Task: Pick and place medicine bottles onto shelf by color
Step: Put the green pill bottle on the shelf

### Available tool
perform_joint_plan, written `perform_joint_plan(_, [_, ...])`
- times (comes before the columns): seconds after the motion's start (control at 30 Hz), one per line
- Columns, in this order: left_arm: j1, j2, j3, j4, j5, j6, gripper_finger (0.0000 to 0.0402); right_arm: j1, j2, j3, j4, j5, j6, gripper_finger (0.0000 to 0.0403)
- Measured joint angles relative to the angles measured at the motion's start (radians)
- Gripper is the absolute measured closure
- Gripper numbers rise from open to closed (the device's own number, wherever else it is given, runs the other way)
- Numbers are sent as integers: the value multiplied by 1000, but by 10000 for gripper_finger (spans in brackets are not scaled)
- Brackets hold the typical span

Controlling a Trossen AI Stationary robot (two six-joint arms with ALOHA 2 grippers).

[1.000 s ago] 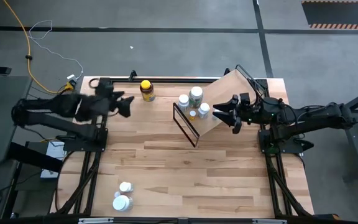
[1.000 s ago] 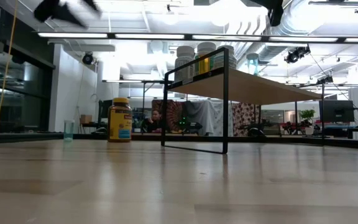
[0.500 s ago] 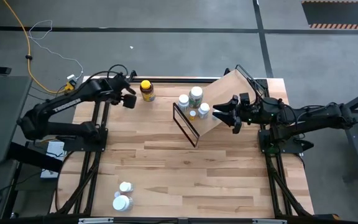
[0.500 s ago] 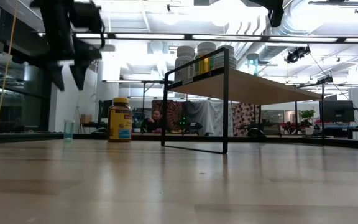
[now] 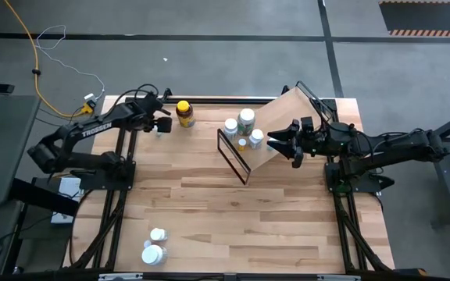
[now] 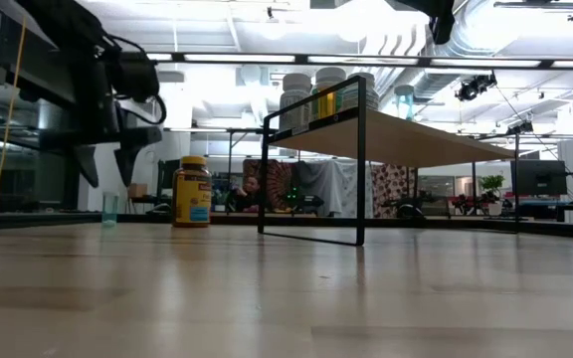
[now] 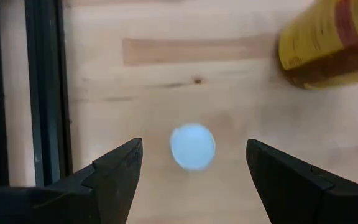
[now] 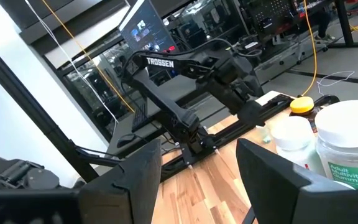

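My left gripper (image 5: 162, 125) is open and points down over a small pale-blue capped bottle (image 7: 192, 146), which stands on the table (image 6: 110, 207); its fingers stand on either side above the bottle without touching it. The amber bottle with a yellow cap (image 5: 183, 113) stands just right of it (image 6: 191, 191). The light-wood shelf (image 5: 281, 125) on its black wire frame (image 6: 311, 169) carries several white bottles (image 5: 246, 119) at its left end. My right gripper (image 5: 278, 143) hovers open over the shelf, to the right of those bottles (image 8: 347, 149).
Two white bottles (image 5: 155, 246) stand near the table's near left corner. A black rail (image 7: 45, 93) runs along the table's far edge by my left gripper. Bare tabletop (image 5: 233, 211) lies in the middle and near right.
My left gripper has swung in toward the table's far edge and gone down beside the amber bottle, ending with its open fingers over the small pale-blue bottle. The bottles and the shelf have kept still.
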Motion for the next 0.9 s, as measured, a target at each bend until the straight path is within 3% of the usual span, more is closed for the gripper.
perform_joint_plan(0.47, [0, 161, 0, 47, 1, 0, 131, 0, 0, 0, -3, 21, 0, 203])
perform_joint_plan(0.9, [0, 163, 0, 64, -13, -19, 243, 0, 0, 0, -36, 42, 0, 203])
